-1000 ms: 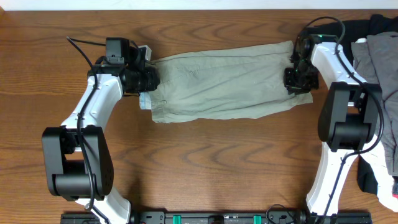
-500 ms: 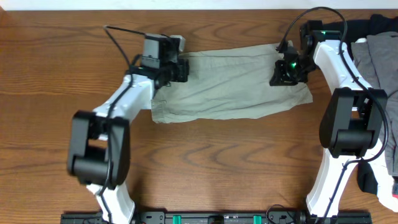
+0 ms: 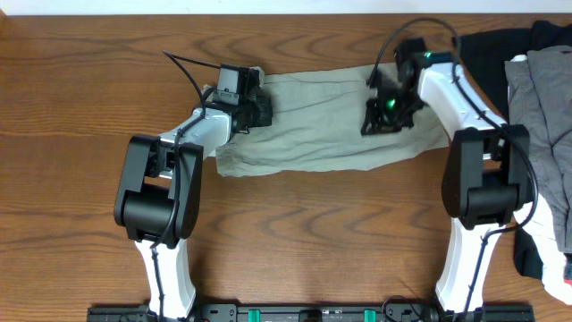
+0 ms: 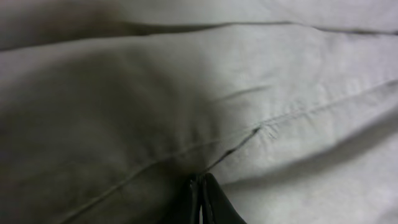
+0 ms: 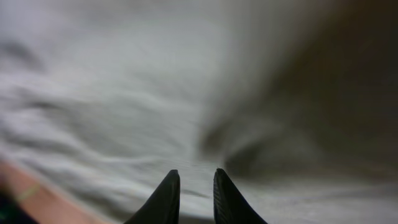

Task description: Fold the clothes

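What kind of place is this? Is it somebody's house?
Probably a robot lab workbench, not a house: two robot arms at a wooden table, handling shorts, with more clothes piled alongside.

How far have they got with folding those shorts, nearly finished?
Early to midway, I'd guess. Done: the shorts lie flat in one long strip across the table. In hand: the left hand pinches fabric near one end; the right hand sits over the other, grip unclear. Left: bringing the ends together, since no crosswise fold shows yet.
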